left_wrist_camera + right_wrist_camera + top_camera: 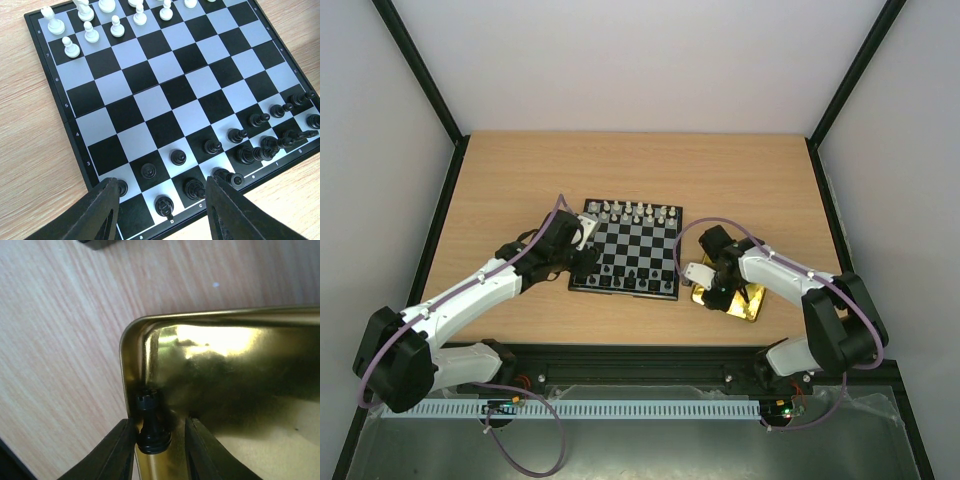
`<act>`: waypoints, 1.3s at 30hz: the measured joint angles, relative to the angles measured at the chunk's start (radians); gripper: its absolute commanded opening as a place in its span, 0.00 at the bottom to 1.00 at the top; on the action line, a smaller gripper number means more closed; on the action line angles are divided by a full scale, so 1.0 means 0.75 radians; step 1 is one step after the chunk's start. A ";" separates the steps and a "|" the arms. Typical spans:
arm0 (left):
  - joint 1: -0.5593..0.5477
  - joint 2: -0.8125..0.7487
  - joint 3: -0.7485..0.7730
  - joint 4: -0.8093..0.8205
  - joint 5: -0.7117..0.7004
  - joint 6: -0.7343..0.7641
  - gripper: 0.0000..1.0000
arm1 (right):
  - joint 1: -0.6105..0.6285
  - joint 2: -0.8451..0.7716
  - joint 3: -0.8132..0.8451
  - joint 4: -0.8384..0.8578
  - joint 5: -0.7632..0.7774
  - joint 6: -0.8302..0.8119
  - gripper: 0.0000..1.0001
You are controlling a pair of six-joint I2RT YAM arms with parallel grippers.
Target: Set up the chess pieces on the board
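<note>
Beneath the right wrist camera, partly hidden: one black rook-shaped chess piece (150,422) in the rounded corner of the shiny gold square tray (135,355). Lower edge of the base lost in shadow and reflections, so hard to say whether lying on the tray floor or leaning on the wall. Long axis roughly parallel to the fingers, crenellated crown pointing away from the wrist, round base toward it. Right gripper (159,426) narrowly open, dark fingers (116,452) flanking the rook's base; thin gap visible on one side, contact on the other impossible to judge; no firm hold shown. Tray largely covered by the right arm (790,275) in the overhead view.

At table centre: small square black-and-white checkered chessboard with dark rim (628,247), flat on the light wooden tabletop (500,180), just left of the tray. White chess pieces (90,32) upright in the two far rows, some cut off at the top edge of the left wrist view. Black chess pieces (212,146) along the two near rows; several toward the near right corner upright but overlapping in the slanted view, hard to tell apart. Left gripper (162,182) above the near left part of the board, about half open, holding nothing; one fingertip (107,192) covering part of a black piece, two more back-row pieces visible between the fingers.
</note>
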 measured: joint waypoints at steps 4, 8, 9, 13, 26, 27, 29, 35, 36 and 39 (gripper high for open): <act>0.000 0.000 0.001 0.000 0.001 0.000 0.51 | 0.000 -0.009 0.000 0.030 0.042 -0.001 0.29; 0.000 0.000 0.001 0.000 0.001 0.000 0.51 | 0.000 -0.011 0.007 0.038 0.070 -0.001 0.29; 0.000 0.000 0.000 0.000 0.001 0.000 0.51 | 0.000 -0.011 0.010 0.039 0.077 -0.001 0.29; 0.000 0.000 0.001 0.000 0.002 0.000 0.51 | 0.000 -0.011 0.017 0.042 0.098 -0.001 0.29; 0.000 0.008 0.001 0.001 0.014 0.000 0.51 | -0.025 -0.022 0.018 0.047 0.138 0.000 0.29; 0.000 0.008 0.000 0.000 0.014 0.000 0.51 | -0.029 -0.022 0.018 0.047 0.139 0.000 0.29; 0.000 0.008 0.001 0.000 0.015 0.000 0.51 | -0.037 -0.022 0.020 0.046 0.139 0.000 0.29; 0.000 0.008 0.000 0.001 0.016 0.000 0.51 | -0.060 -0.023 0.061 0.030 0.111 0.006 0.29; 0.001 0.008 0.000 0.000 0.016 0.000 0.51 | -0.063 -0.023 0.071 0.027 0.104 0.009 0.29; 0.003 0.009 0.000 0.000 0.020 0.000 0.51 | -0.070 -0.027 0.086 0.021 0.090 0.010 0.29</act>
